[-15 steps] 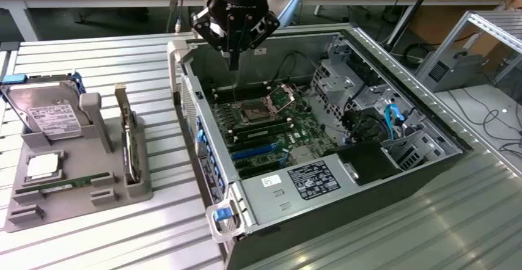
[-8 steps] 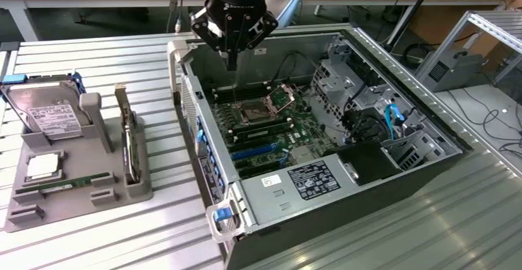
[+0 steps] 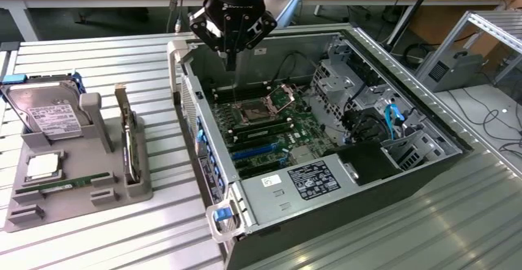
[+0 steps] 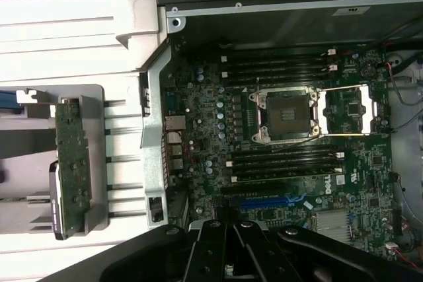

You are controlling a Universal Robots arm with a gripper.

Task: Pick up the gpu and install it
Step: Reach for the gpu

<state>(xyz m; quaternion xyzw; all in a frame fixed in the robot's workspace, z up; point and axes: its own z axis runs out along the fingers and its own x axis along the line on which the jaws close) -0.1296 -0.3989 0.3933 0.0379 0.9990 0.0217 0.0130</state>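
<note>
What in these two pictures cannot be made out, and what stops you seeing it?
1. Exterior view: the gpu stands nearly edge-on in the grey holder, hiding its broad faces.
2. Wrist view: the claw covers the motherboard beyond the blue slot.
3. Exterior view: the print on the hard drive label is too small to read.

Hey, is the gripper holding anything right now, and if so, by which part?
Nothing is held. The gripper hangs shut and empty over the open computer case; the gpu stands on edge in the grey holder.
</note>
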